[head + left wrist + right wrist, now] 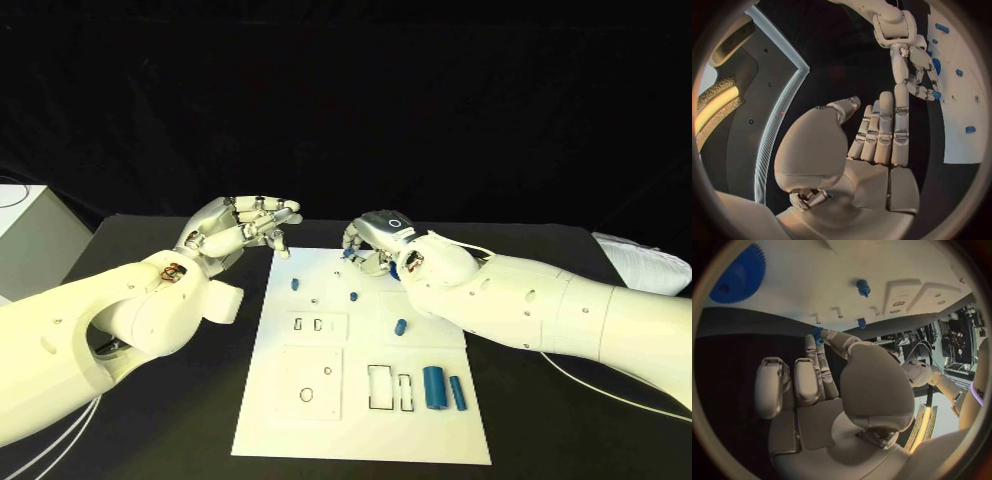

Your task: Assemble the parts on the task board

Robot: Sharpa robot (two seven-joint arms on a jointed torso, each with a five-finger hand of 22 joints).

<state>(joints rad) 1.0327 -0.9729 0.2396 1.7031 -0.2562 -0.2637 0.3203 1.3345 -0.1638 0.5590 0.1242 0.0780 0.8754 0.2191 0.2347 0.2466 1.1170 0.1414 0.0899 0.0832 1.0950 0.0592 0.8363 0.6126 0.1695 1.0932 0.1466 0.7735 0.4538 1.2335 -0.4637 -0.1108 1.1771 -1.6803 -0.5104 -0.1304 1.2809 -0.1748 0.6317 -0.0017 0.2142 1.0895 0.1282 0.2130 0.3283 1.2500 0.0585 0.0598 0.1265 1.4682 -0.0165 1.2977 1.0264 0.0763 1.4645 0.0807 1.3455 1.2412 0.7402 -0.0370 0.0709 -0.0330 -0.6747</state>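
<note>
Blue parts point(434, 385) mostly loose on task board point(433, 445) – assembly barely begun; my right hand point(387, 243) pinches small blue piece point(817, 334) at board's far edge, left hand point(248, 225) curled, empty.

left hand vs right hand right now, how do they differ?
The left hand hovers over the black table just off the task board, while the right hand is over the board's far edge. The left hand holds nothing, its fingers loosely curled; the right hand pinches a small blue part at its fingertips. Both are silver, many-fingered, on white arms.
</note>
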